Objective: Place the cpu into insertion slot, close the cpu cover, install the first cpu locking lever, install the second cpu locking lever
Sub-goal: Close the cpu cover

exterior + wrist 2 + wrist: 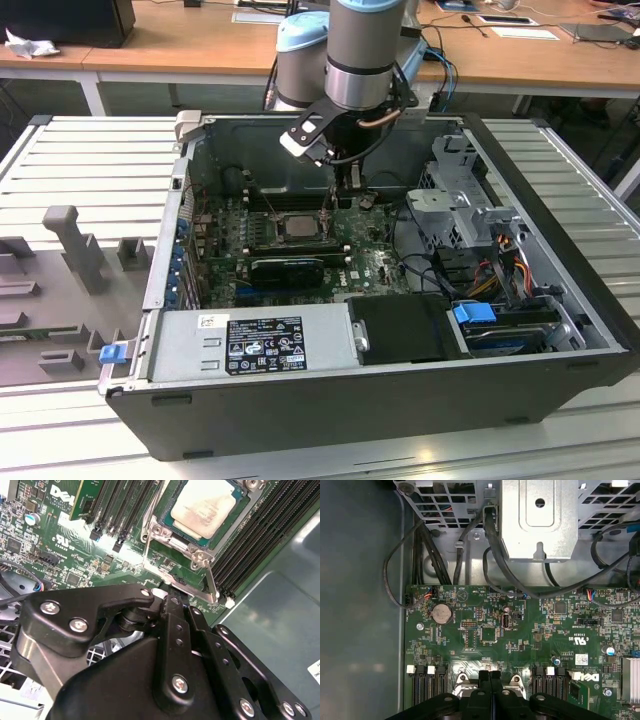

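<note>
The cpu (207, 505) lies silvery face up in the insertion slot (298, 226) of the green motherboard (485, 630). The cpu cover (183, 544) stands open beside the chip as a metal frame. One thin locking lever (213, 584) runs along one side of the socket, and another lever (151, 527) runs along the opposite side. My gripper (170, 596) is shut, its black fingers pressed together with nothing visible between them. Its tip sits at the socket's edge, right by the open cover. In the exterior view the gripper (333, 210) reaches down beside the cpu (297, 225).
Long black memory slots (260, 535) flank the socket. A metal drive cage (535, 520) and black cables (425, 545) stand past the board's edge. A black card (290, 268), the power supply (270, 340) and the case walls (560, 250) close in the space.
</note>
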Tool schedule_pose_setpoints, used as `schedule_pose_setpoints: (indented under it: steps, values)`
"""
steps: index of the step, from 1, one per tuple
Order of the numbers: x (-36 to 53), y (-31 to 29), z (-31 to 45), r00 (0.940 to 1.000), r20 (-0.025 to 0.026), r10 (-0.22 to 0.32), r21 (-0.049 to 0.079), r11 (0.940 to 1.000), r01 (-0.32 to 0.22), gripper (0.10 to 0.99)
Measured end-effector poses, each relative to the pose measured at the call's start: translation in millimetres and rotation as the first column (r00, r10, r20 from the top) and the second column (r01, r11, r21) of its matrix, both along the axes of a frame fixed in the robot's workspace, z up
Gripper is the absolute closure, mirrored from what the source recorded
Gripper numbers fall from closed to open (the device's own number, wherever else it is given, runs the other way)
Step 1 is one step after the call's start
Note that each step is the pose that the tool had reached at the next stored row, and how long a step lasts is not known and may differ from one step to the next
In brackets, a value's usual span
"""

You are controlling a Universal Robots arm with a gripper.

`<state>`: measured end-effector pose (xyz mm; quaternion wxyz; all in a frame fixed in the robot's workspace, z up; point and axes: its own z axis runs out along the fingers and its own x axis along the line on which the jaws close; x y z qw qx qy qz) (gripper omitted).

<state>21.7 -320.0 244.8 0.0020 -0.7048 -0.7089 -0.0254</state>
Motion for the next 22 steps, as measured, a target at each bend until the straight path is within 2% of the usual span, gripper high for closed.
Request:
schedule_pose_setpoints:
  steps: [22]
  values:
    - [-11.8,0.0,0.0,1.0,0.0,0.0,0.0,1.0,0.0,0.98]
